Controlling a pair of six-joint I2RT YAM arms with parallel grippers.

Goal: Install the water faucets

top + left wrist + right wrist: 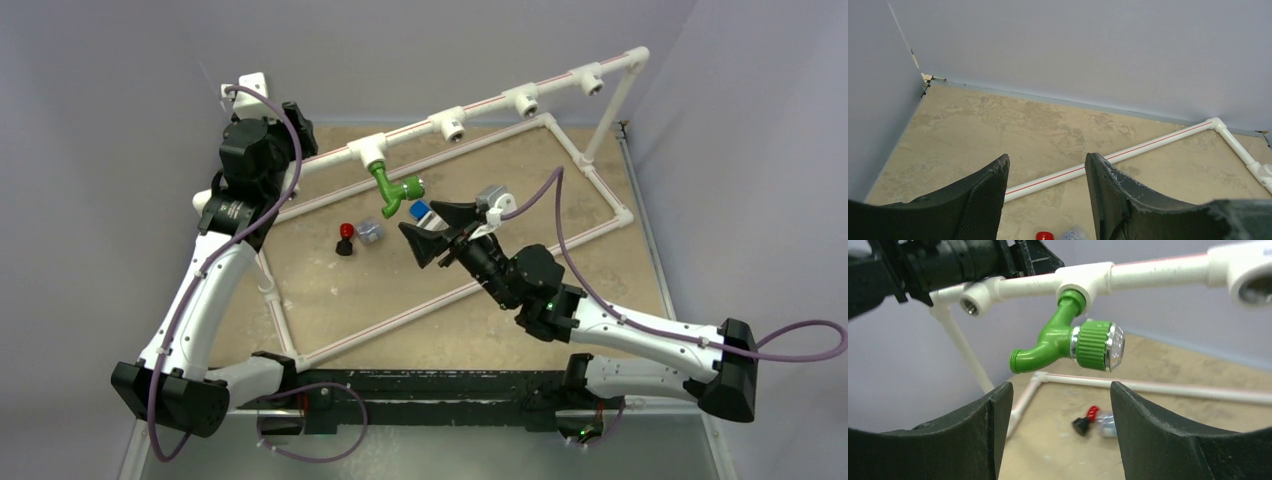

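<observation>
The green tap [1058, 342] hung from a white tee [1083, 280] on the raised rail [1158, 272]. Its threaded neck ran up into the tee, its spout curved toward the left and its ribbed knob faced right. It looked seated there, so that tap was probably counted as fitted.

The right gripper [1060, 390] stood released, jaws wide apart and gripping nothing. It sat below the green tap and on its near side, close to it but not touching. That position suited either checking the fit or turning to the next piece.

The other two taps lay loose on the table [400, 290], inside the pipe frame. The black tap [345, 240] with its red knob lay to the left of the right gripper, well apart from it, with a small clear piece [370, 232] just beside it; what that piece was could not be told. The white tap [419, 211] with the blue handle lay at the gripper's fingers, partly hidden by them, and was the handier one to take.

Further right along the rail, empty sockets [452, 126] faced outward, likely where the loose taps belonged.

The left gripper [1048, 165] was also open and empty, held high at the far left by the rail's end. Bare table, a base pipe [1128, 152], the red knob and the clear piece showed between its jaws.
</observation>
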